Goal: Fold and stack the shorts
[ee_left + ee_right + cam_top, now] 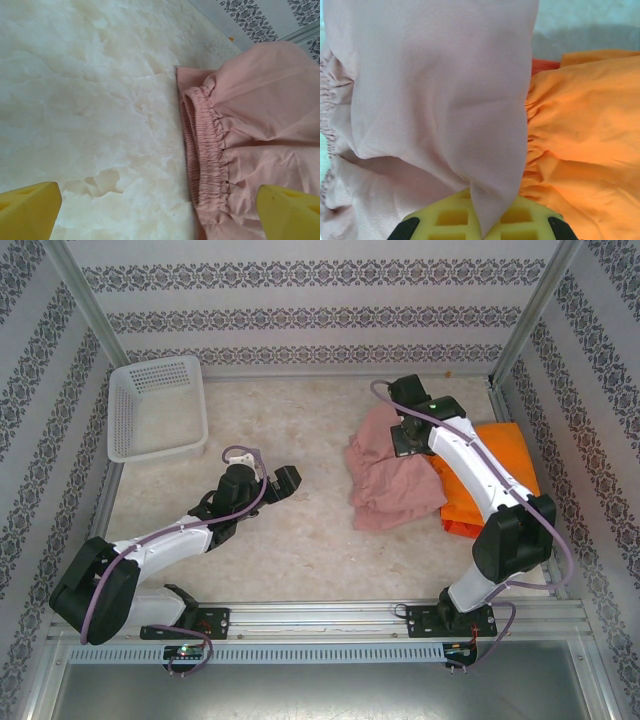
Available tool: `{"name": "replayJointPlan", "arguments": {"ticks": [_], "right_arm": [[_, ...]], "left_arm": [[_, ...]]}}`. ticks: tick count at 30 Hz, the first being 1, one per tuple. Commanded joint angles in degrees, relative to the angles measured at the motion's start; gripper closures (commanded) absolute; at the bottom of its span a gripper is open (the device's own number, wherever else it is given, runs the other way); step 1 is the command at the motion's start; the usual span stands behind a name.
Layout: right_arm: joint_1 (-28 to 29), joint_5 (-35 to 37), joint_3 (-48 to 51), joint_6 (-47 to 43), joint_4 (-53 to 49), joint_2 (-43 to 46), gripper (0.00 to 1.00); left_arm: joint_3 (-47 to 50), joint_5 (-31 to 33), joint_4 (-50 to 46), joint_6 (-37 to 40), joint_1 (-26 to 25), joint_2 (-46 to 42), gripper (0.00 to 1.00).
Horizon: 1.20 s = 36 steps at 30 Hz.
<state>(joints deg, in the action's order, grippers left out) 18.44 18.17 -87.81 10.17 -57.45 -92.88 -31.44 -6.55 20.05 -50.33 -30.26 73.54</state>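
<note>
R gripper (480,216) clamped on pink shorts (385,485) mid-table; cloth already folded. L gripper (283,480) wide open, empty, near pink waistband. At right, orange shorts (505,455) lie flat, look folded, red-orange pair (455,527) under them. Est: stack begun; pink left to add on top.

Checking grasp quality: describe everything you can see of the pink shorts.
The pink shorts are thin, dusty-pink cloth with a gathered elastic waistband, folded but rumpled, partly lifted off the marbled table, right of centre. The right pincer is shut on a raised fold. Their right edge meets the orange shorts.
</note>
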Motion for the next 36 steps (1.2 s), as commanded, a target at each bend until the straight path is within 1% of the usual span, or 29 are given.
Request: {"name": "replayJointPlan", "arguments": {"ticks": [1,6,12,17,24,30,36], "right_arm": [[-1.0,3.8,-3.8,-1.8,-2.7,1.4,1.0],[-3.1,4.4,-7.2,-3.4,-5.0,3.1,1.0],[-7.1,2.1,-11.2,-4.0,-6.6,6.6,1.0],[-11.7,0.7,-13.7,-5.6,-8.1,8.6,1.0],[-18.3,-2.2,-14.7,-8.8,-7.2,9.6,1.0],[-24.2,-0.6,-13.8,-13.1,-5.3,6.5,1.0],[-28.9,4.1,-10.3,-16.5,-0.5,3.5,1.0]], "left_arm": [[0.9,1.2,0.1,0.4,0.6,-1.6,0.0],[1.1,1.5,-0.1,0.5,0.7,-2.1,0.0],[1.2,1.5,0.4,0.5,0.8,-1.9,0.0],[1.4,1.6,0.4,0.6,1.1,-2.1,0.0],[1.4,1.5,0.2,0.7,1.4,-2.3,0.0],[1.3,1.2,0.2,0.9,1.8,-2.0,0.0],[1.3,0.6,-0.1,1.2,2.4,-1.9,0.0]]}}
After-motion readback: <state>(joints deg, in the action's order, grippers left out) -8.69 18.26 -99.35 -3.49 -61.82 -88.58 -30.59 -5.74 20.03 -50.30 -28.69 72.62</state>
